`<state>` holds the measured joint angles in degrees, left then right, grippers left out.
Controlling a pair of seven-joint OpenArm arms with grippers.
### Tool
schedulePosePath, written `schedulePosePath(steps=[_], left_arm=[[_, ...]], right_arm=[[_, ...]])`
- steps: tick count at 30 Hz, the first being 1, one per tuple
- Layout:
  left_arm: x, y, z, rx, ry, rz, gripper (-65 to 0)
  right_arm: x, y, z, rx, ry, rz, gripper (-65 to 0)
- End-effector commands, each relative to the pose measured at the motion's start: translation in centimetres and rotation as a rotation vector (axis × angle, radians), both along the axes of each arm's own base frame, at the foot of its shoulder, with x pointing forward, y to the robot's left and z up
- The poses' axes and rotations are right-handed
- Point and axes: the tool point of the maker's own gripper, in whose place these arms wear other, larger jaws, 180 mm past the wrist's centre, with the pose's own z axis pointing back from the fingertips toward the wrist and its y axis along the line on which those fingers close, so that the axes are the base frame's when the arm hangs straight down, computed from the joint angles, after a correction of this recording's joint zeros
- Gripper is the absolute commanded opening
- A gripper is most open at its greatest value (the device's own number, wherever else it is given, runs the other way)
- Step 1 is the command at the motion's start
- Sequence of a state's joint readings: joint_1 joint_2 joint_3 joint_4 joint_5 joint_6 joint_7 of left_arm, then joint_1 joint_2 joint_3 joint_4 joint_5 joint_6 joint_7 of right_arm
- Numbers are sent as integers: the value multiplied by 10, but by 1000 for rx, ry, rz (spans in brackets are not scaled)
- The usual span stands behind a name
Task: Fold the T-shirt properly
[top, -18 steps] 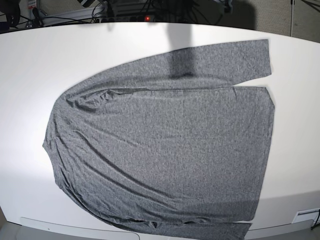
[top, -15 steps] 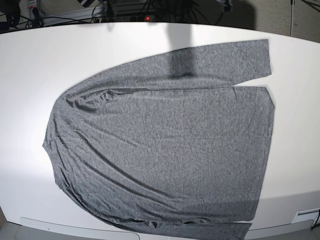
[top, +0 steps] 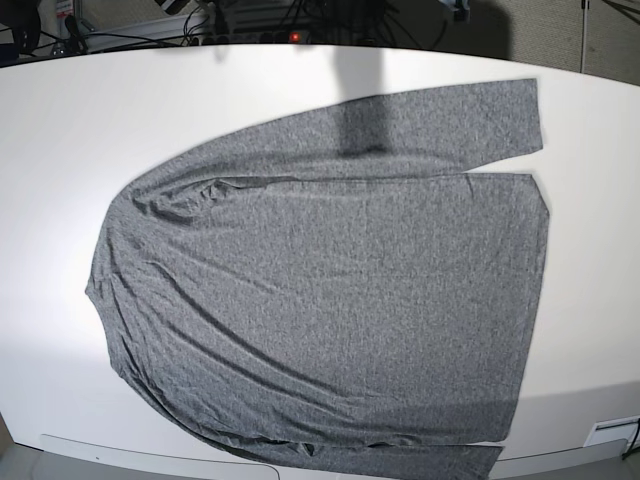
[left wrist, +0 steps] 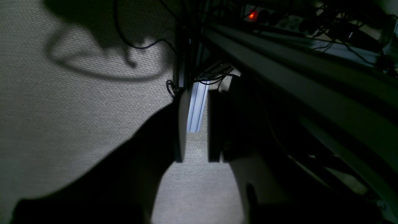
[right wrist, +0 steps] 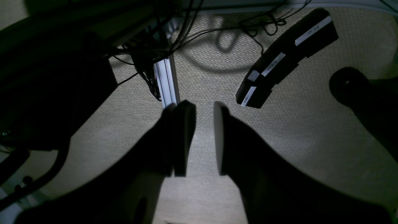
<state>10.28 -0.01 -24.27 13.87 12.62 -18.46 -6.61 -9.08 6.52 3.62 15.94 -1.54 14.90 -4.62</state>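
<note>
The heather-grey long-sleeved T-shirt [top: 320, 300] lies spread flat on the white table [top: 90, 120], collar end to the left and hem to the right. One sleeve [top: 440, 125] runs along its far side, and another sleeve [top: 400, 462] shows at the near edge. Neither arm appears in the base view. In the left wrist view the left gripper [left wrist: 197, 99] hangs over carpeted floor, open by a narrow gap and holding nothing. The right gripper [right wrist: 202, 109] looks the same in its own view: a small gap, nothing between the fingers. The shirt is in neither wrist view.
A power strip with a red light [top: 295, 37] and cables lie behind the table's far edge. An aluminium post [right wrist: 168, 81] stands on the carpet near both grippers. A black curved part with white labels [right wrist: 286, 59] shows at the upper right of the right wrist view.
</note>
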Motion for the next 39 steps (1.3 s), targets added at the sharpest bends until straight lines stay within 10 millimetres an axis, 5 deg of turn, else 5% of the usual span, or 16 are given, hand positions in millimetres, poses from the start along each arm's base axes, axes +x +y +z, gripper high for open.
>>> schedulePosePath(steps=[1, 13, 27, 39], left_arm=[[-5, -1, 0, -7, 12, -3, -534], [-8, 22, 21, -12, -33, -81, -534], [-13, 63, 129, 58, -292, -214, -534], [19, 71, 224, 182, -446, -394, -534]], right_arm=[[-2, -7, 1, -8, -7, 24, -500], [-24, -46, 28, -9, -94, 112, -500], [-47, -55, 112, 119, -196, 212, -500], [-44, -50, 204, 115, -231, 390, -500]])
